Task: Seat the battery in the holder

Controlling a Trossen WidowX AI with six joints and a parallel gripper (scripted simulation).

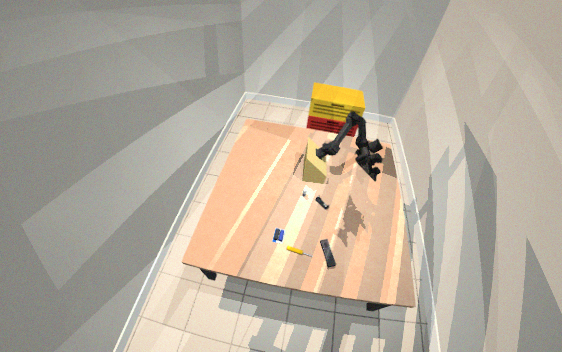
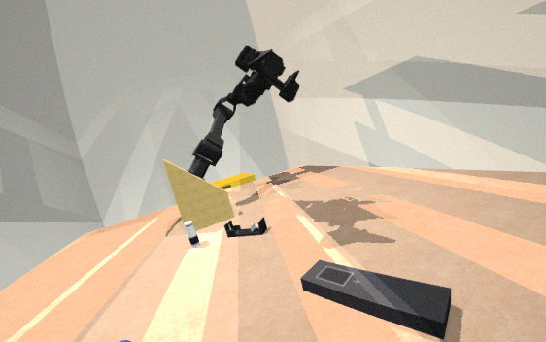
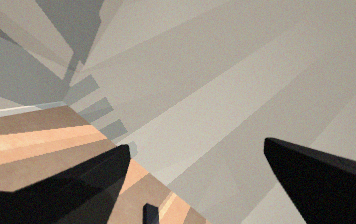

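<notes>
- Grey-beige walls are filling most of the wrist view, with only a corner of the pale striped wooden table top [image 3: 45,145] showing, so the black parallel-jaw gripper [image 3: 200,180] is pointing out over the table edge rather than down at the work.
- Its two dark fingers are standing wide apart with nothing between them; the gripper [image 2: 279,80] is hanging high in the air at the end of the raised black arm [image 2: 214,131].
- Below and toward the middle of the table, the small white-and-black cylindrical battery [image 2: 191,233] is standing upright on its end, so its long axis is running vertically, not flat as the seat needs.
- Just beside it, apart and not touching, the black open-topped battery holder [image 2: 246,228] is lying empty, its length running away from the battery.
- Judging from this, the coming move is calling for a long descent and a turn of the wrist downward, the battery lying well below and forward of the fingers.
- A tan cardboard-coloured wedge block [image 2: 199,196] is standing close behind both, near the descent path.
- A long black rectangular box [image 2: 379,296] is lying well apart.
</notes>
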